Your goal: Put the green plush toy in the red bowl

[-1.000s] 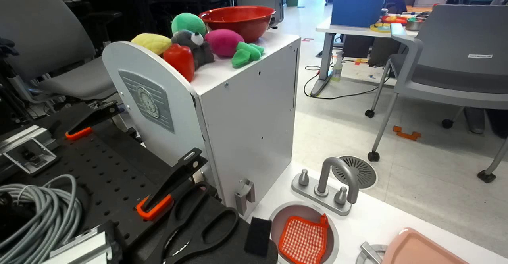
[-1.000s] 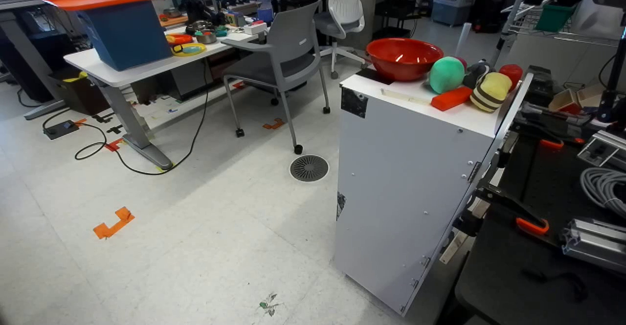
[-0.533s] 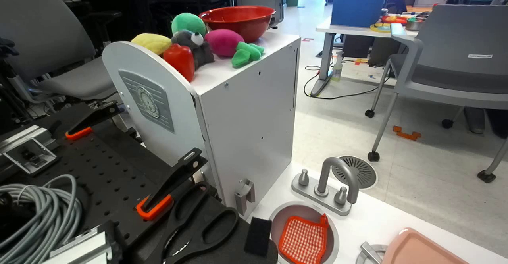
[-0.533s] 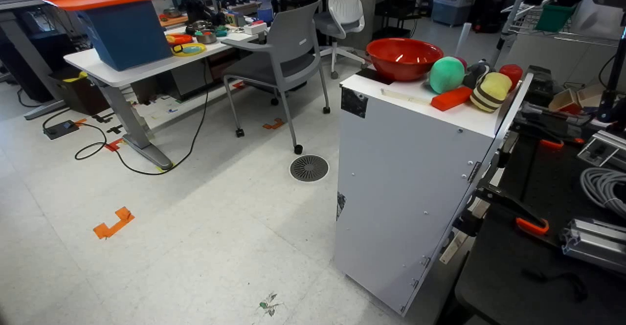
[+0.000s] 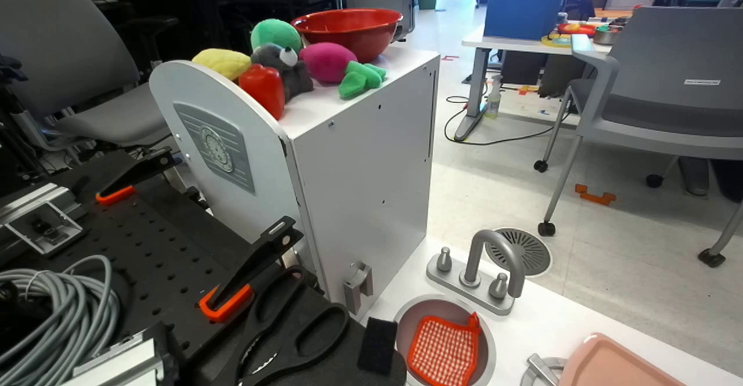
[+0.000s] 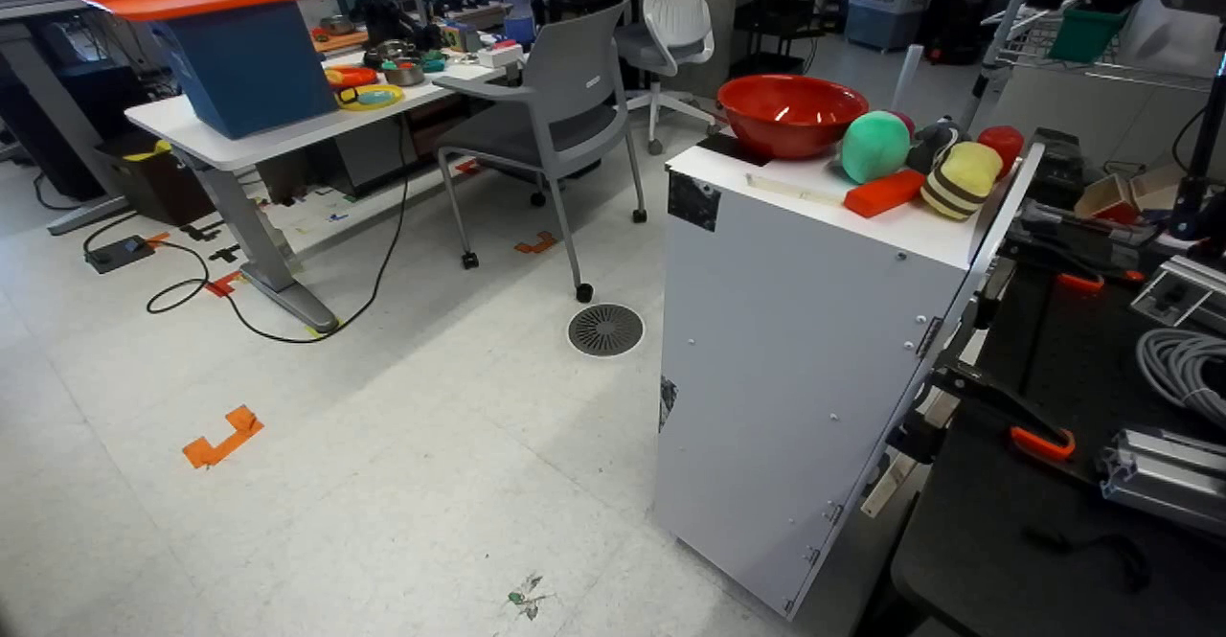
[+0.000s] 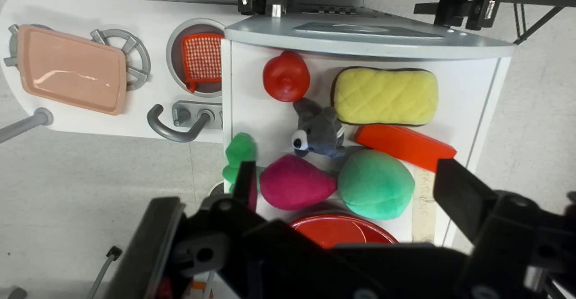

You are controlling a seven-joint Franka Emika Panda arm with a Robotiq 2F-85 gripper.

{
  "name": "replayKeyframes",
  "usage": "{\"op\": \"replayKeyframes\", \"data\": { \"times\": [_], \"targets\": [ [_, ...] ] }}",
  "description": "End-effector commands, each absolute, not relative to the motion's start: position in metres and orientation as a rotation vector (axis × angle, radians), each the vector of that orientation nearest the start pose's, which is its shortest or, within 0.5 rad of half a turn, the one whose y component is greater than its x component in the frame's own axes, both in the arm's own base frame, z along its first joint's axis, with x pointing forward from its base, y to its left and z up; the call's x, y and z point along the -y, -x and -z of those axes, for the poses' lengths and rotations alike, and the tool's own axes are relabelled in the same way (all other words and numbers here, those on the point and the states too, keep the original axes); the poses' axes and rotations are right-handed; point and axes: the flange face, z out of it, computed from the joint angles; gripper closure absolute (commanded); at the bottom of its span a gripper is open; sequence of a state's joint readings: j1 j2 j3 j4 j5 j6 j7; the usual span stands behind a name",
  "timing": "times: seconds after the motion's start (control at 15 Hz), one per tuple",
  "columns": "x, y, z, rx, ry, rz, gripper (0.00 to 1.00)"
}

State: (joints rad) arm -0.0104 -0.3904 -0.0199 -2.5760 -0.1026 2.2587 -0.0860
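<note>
Resting on table (image 7: 463, 96): green plush toy (image 7: 377, 185), just beside red bowl (image 7: 330, 231) | tool (image 7: 346, 182): jaws wide apart | pink plush (image 7: 294, 184): near both

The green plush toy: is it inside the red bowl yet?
No, the wrist view shows the green plush toy on the white cabinet top, outside the red bowl.
</note>
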Motion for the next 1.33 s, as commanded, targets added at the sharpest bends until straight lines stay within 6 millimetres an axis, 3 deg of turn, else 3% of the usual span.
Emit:
{"op": "replayKeyframes", "data": {
  "times": [0.0, 0.4, 0.67, 0.93, 1.27],
  "targets": [
    [0.03, -0.418, -0.404, 0.163, 3.205, 0.105, 0.0],
    [0.059, -0.435, -0.404, 0.13, 3.185, 0.073, 0.0],
    [0.066, -0.459, -0.4, 0.239, 3.165, 0.041, 0.0],
    [0.057, -0.483, -0.395, 0.268, 3.193, 0.023, 0.0],
    [0.026, -0.493, -0.386, 0.191, 3.158, -0.001, 0.0]
  ]
}}
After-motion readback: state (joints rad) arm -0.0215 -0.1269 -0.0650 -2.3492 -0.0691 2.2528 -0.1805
